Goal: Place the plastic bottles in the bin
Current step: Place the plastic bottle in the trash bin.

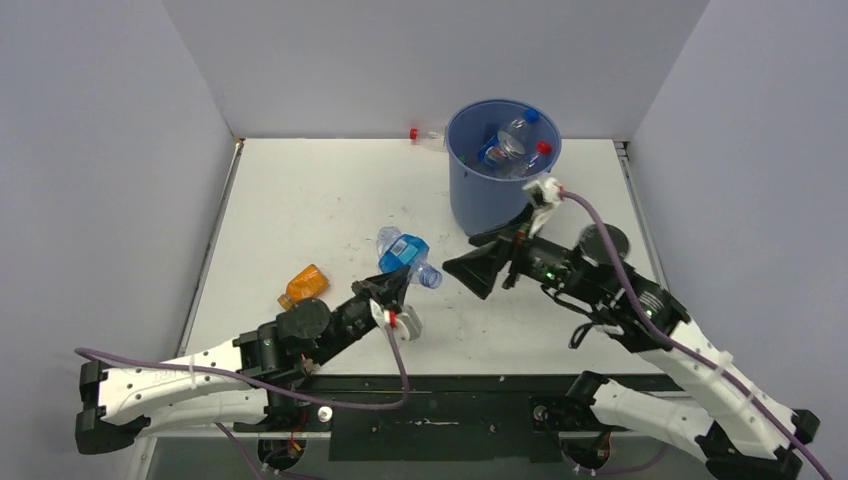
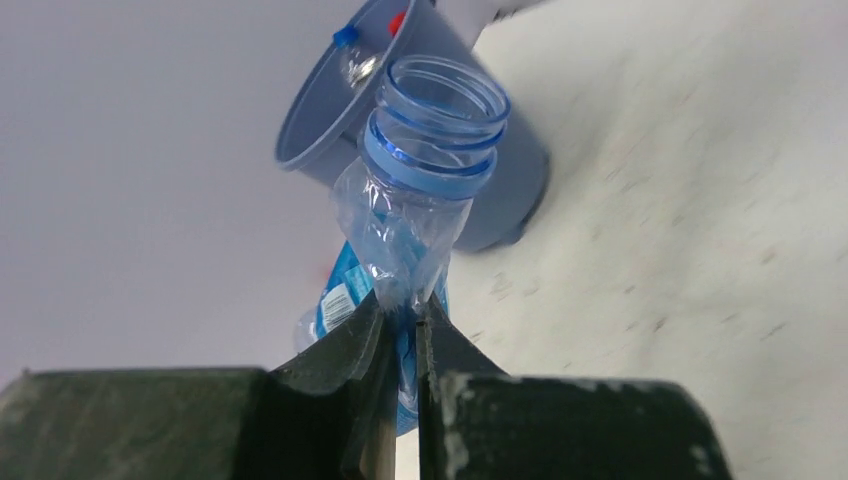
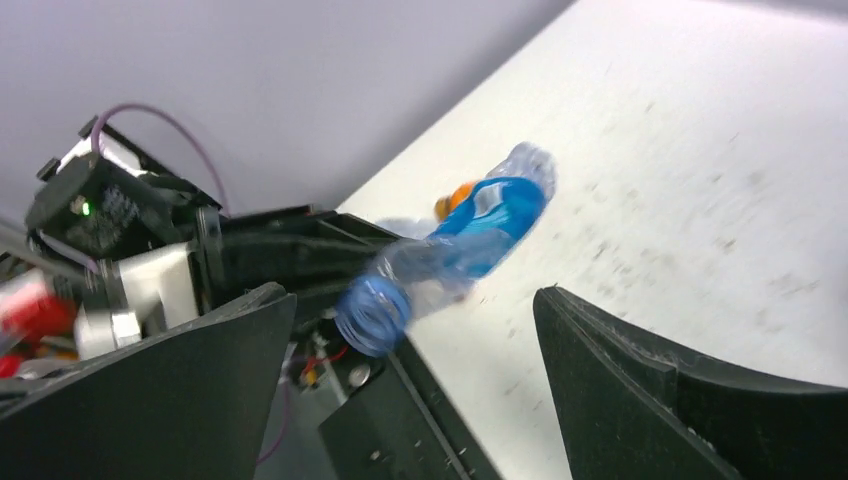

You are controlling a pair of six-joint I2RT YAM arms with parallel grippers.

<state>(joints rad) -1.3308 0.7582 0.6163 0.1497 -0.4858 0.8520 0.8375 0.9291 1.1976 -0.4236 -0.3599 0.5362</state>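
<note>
My left gripper point(image 1: 393, 287) is shut on a crushed clear bottle with a blue label point(image 1: 404, 254) and holds it off the table. In the left wrist view the jaws point(image 2: 405, 308) pinch its flattened body, and its open neck with a blue ring point(image 2: 436, 128) points toward the blue bin point(image 2: 505, 205). My right gripper point(image 1: 466, 270) is open and empty, just right of that bottle and in front of the bin point(image 1: 487, 200). It faces the bottle point(image 3: 455, 252). The bin holds several bottles point(image 1: 515, 143). An orange bottle point(image 1: 303, 285) lies on the table to the left.
A clear bottle with a red cap point(image 1: 427, 135) lies just left of the bin by the back wall. Grey walls enclose the white table point(image 1: 300, 200) on three sides. The right arm's cable point(image 1: 610, 250) runs past the bin.
</note>
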